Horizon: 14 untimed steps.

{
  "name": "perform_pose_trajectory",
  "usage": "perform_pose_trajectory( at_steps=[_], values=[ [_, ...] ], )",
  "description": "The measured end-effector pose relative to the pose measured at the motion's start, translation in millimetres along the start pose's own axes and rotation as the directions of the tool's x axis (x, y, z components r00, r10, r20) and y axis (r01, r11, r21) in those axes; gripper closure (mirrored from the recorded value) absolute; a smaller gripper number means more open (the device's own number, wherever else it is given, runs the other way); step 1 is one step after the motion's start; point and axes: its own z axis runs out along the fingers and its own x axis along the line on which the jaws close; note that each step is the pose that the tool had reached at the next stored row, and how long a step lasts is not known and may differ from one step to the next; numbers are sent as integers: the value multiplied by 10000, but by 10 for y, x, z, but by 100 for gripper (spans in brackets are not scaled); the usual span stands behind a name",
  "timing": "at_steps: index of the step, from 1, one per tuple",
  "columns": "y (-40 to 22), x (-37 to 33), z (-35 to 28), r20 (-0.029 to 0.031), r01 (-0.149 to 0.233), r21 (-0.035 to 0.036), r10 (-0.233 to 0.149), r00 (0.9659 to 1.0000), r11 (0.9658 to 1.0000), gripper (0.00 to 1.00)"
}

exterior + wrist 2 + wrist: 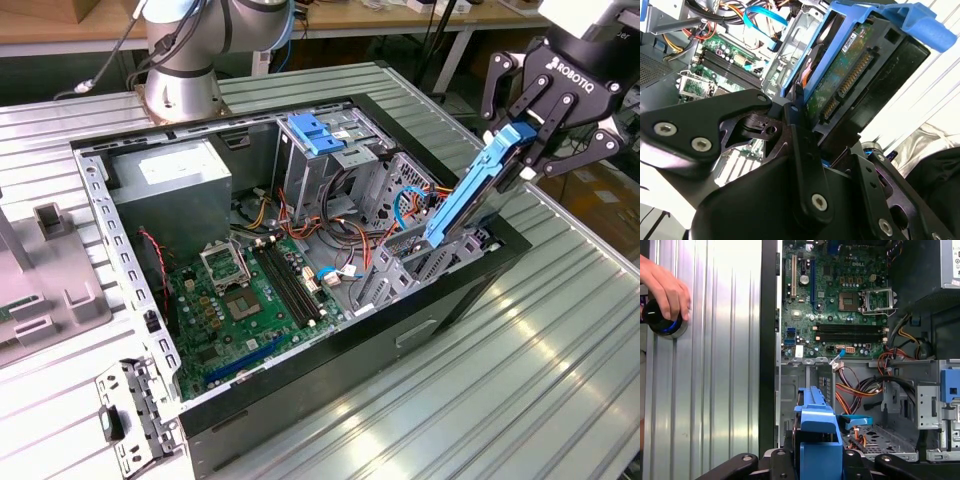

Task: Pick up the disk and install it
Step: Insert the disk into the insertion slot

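A: Disk?
B: The disk (468, 200) is leaning steeply, lower end inside the open computer case (420, 335); the gripper (525, 150) is pinching its upper end.
A: Elsewhere?
B: The second wrist view is showing the disk (840, 80) from its circuit side; the first wrist view, a person's hand (667, 287) gripping a knob (661, 326).

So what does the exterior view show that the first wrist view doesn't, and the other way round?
The exterior view adds the arm's silver base beyond the open computer case, and the whole disk tilted in the claw. The first wrist view adds a person's hand on a black knob on the ribbed table. Both show the green circuit board and the disk's blue frame.
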Motion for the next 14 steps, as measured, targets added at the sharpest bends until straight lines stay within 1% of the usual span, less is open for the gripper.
perform_pose_trajectory(
  at_steps=[3, 8, 10, 14],
  values=[
    [59, 1, 4, 1, 0, 0, 0, 10000, 10000, 64],
    [110, 0, 7, 1, 0, 0, 0, 10000, 10000, 64],
    [140, 1, 9, 0, 0, 0, 0, 10000, 10000, 64],
    [174, 1, 18, 1, 0, 0, 0, 10000, 10000, 64]
  ],
)
